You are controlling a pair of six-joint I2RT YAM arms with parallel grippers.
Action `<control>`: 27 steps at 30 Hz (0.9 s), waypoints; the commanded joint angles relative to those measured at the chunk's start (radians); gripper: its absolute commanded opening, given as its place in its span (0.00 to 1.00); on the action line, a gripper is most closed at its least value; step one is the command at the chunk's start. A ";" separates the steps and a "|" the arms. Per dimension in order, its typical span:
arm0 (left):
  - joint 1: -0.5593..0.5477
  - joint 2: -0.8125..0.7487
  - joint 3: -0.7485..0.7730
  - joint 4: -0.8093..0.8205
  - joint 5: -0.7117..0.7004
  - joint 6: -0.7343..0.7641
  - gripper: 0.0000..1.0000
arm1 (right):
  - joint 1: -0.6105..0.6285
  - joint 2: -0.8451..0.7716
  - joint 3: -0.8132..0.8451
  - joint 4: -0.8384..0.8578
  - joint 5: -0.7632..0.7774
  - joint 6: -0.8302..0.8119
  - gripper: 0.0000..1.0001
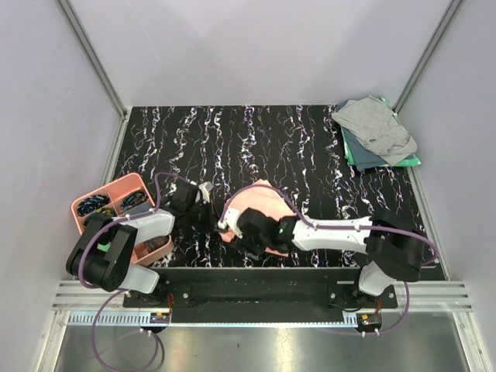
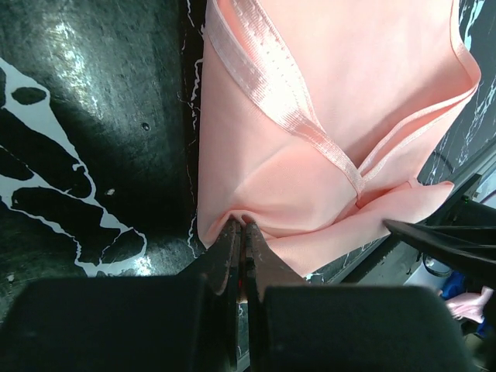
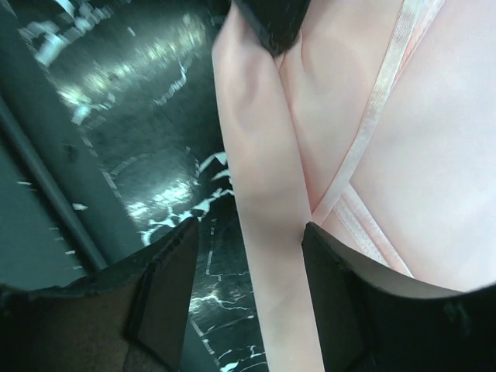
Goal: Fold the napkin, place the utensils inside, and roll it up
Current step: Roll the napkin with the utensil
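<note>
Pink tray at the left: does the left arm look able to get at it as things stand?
Probably yes, though not freely. The pink tray sits beside the left arm with nothing between them, but the left hand is shut on the napkin edge and would have to let go first.

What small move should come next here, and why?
Probably lower the right tool and close it on the napkin's edge: its jaws stand open astride a raised fold, gripping nothing, while the left tool is shut on the cloth's edge and can hold it.
</note>
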 commanded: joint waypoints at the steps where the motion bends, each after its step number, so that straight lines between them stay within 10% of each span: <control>1: 0.000 0.023 0.027 -0.072 -0.007 0.011 0.00 | 0.088 -0.009 -0.071 0.188 0.351 -0.104 0.65; 15: 0.000 0.035 0.058 -0.106 0.004 0.034 0.00 | 0.136 0.121 -0.103 0.247 0.400 -0.175 0.64; 27: 0.000 0.017 0.079 -0.106 0.022 0.043 0.00 | -0.024 0.209 0.018 0.026 -0.083 -0.098 0.51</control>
